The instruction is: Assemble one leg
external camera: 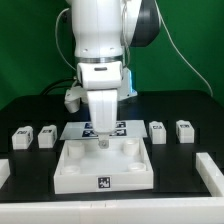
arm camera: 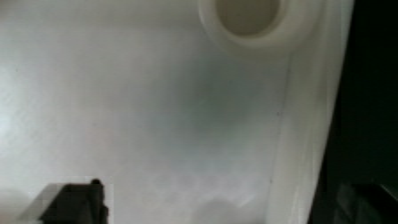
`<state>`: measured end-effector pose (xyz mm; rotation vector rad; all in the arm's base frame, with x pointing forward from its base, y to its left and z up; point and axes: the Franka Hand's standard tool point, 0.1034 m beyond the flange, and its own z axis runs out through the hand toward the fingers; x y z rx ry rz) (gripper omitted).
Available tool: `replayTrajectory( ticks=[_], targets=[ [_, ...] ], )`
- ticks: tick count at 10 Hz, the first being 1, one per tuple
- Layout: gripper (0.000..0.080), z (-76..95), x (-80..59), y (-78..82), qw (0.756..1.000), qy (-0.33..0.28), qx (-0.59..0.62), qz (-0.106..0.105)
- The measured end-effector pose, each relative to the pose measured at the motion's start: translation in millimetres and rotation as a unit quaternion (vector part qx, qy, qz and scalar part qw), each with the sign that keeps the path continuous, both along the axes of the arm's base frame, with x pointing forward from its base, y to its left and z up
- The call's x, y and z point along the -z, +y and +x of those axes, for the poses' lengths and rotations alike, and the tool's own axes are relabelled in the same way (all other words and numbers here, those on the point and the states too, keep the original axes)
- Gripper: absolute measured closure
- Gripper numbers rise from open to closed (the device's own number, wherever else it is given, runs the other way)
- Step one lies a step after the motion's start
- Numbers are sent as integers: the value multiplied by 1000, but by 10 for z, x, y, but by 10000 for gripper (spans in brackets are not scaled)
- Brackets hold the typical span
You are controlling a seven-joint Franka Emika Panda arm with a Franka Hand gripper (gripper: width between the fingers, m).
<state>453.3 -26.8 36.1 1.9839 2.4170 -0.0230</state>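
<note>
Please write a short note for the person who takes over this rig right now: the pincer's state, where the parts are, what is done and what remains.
Pincer: open, holds nothing, points down low over the square tabletop; contact cannot be told.
Wrist view: a round hole in the tabletop is close by.
Outer left leg, inner left leg, inner right leg, outer right leg (sides as in the exterior view): all lie loose beside the tabletop.
Done: no leg fitted.
Left: grasp one leg, set it in a hole, screw it in.

Tabletop (external camera: 103,168) lies before the marker board (external camera: 72,130); legs (external camera: 46,135) at the exterior view's left and right.
</note>
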Motion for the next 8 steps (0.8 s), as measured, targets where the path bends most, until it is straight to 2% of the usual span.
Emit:
replayTrajectory(
  ticks=[3,8],
  targets=[
    [150,-63,20,-8,999,4,46,-1],
    [150,-127,225,4,997,23,75,1]
  ],
)
